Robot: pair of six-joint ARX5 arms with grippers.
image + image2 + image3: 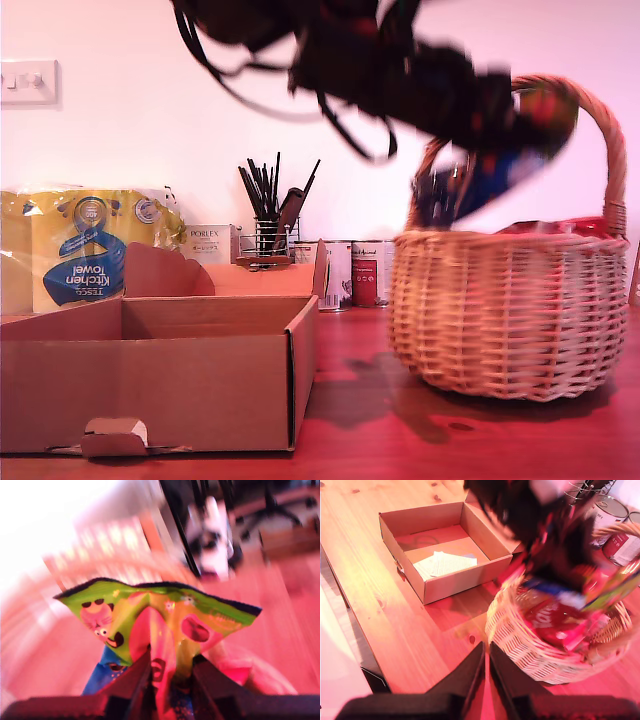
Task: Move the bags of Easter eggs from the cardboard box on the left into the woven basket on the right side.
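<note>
My first gripper [170, 666] is shut on a yellow-green and dark blue bag of Easter eggs [150, 615]. In the exterior view this blurred gripper [535, 125] hangs over the woven basket [510, 310] at that view's right, under its handle, with the bag [495, 180] dangling above the rim. A red bag [555, 622] lies inside the basket [520, 630]. The cardboard box [150, 375] stands at the exterior view's left. In the second wrist view the box [445, 582] holds a flat white thing [442, 562]. My second gripper [486, 650] hovers high over the table, shut on nothing.
Behind the box stands a yellow-and-blue kitchen towel pack [85, 250]. A white Porlex carton [212, 243], a black wire utensil holder [268, 235] and tins [350, 272] line the wall. The wooden table's edge [350, 610] runs left of the box in the second wrist view.
</note>
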